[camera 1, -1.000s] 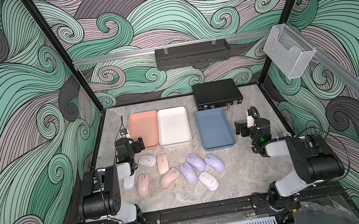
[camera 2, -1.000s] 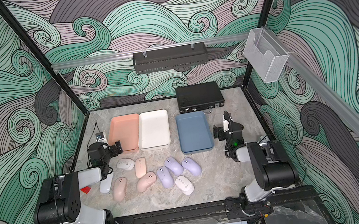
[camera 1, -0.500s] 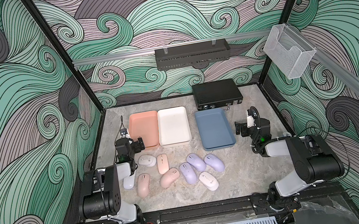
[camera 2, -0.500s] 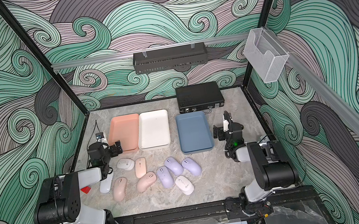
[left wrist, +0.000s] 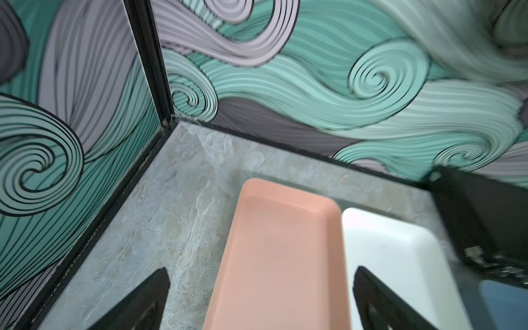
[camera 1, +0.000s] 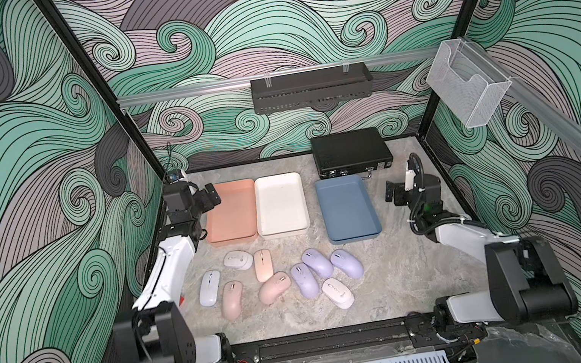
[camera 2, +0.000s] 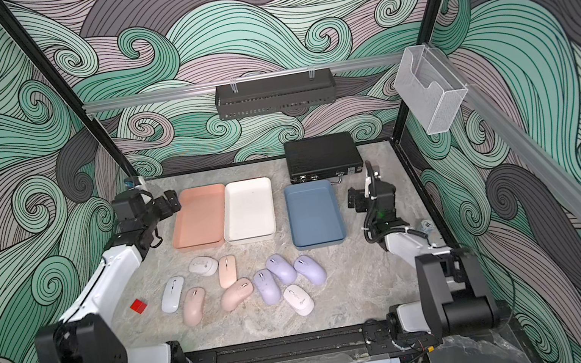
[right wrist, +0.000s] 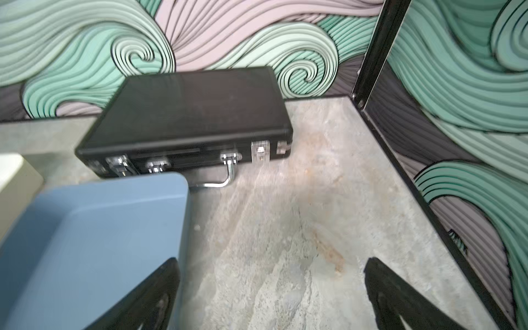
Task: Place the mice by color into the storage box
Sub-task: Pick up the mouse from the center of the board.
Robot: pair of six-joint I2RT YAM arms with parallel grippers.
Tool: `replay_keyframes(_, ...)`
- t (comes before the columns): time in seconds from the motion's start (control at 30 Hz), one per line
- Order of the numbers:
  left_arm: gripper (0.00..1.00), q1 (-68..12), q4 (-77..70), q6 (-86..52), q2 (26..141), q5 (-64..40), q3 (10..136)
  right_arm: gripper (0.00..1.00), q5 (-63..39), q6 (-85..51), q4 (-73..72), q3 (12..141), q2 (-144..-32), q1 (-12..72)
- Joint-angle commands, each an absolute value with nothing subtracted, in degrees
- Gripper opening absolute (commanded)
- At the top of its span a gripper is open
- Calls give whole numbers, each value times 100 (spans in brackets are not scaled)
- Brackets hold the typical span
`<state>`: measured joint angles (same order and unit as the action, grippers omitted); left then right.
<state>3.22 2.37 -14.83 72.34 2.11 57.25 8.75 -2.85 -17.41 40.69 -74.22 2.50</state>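
Over the marble tabletop, left fingers and right fingers hover pointing rearward, splayed, empty.

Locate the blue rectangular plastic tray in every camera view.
In a top view: blue rectangular plastic tray, right of the white plastic tray.
In a top view: same spot, apart from the white tray.
Left wrist view: only a blue corner shows, beyond the white tray.
Right wrist view: large in the foreground.
Shared landmark: the black hard case with metal latches, next to the tray in all four.
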Motion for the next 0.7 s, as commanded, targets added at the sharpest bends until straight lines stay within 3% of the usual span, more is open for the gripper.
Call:
replay_keyframes(0.0, 99, 333, 660, -2465, 6571, 209, 6158, 100, 1165, -1191, 591, 5322, -6810, 395)
replay_keyframes(0.1, 99, 342, 2172, -4831, 6418, 1513, 7219, 100, 849, -2443, 1883, 6157, -6849, 362)
replay_keyframes(0.17, 99, 378, 2577, -5162, 6346, 1641, 7452, 99, 127, -2834, 1711, 5968, -6951, 210)
replay_keyframes(0.27, 99, 415, 1687, -4992, 6168, 1350, 6948, 72, -677, -2806, 1942, 5914, -7110, 202)
replay_keyframes(0.37, 98, 457, 1695, -4685, 6295, 758, 6968, 68, -677, -2113, 2807, 6174, -7202, 522)
replay_keyframes(0.5, 99, 327, 1775, -3792, 6842, -1557, 7425, 71, -420, -1362, 3499, 6231, -6913, 1523)
replay_keyframes(0.67, 97, -536, 2364, -3252, 7457, -2185, 7631, 61, -642, -1407, 4453, 6206, -7053, 2399)
